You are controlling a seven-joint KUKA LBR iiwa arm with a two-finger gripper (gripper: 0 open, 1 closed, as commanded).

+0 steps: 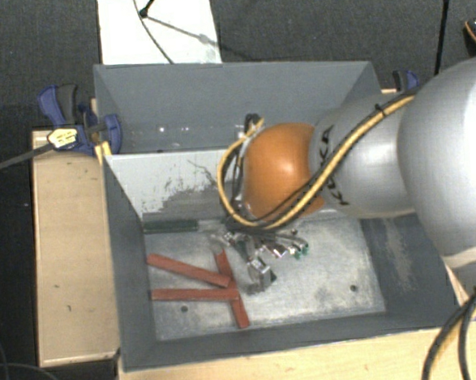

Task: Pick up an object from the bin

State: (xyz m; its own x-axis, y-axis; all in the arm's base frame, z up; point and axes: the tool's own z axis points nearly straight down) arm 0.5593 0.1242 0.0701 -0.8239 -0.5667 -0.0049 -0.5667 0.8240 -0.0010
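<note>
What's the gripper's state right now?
Gripper: cannot be told, open or shut; it hangs low in the bin beside the red sticks.

We find the right half of the bin (334,288) floor bare, open to a pass from above and along the front wall. Crossed red sticks (188,294) cover the left front floor, and a dark green stick (169,226) lies along the left back wall. Our arm (375,167) and its orange cover (279,172) overhang the middle back, with the gripper (262,269) low beside the sticks' right ends.
</note>
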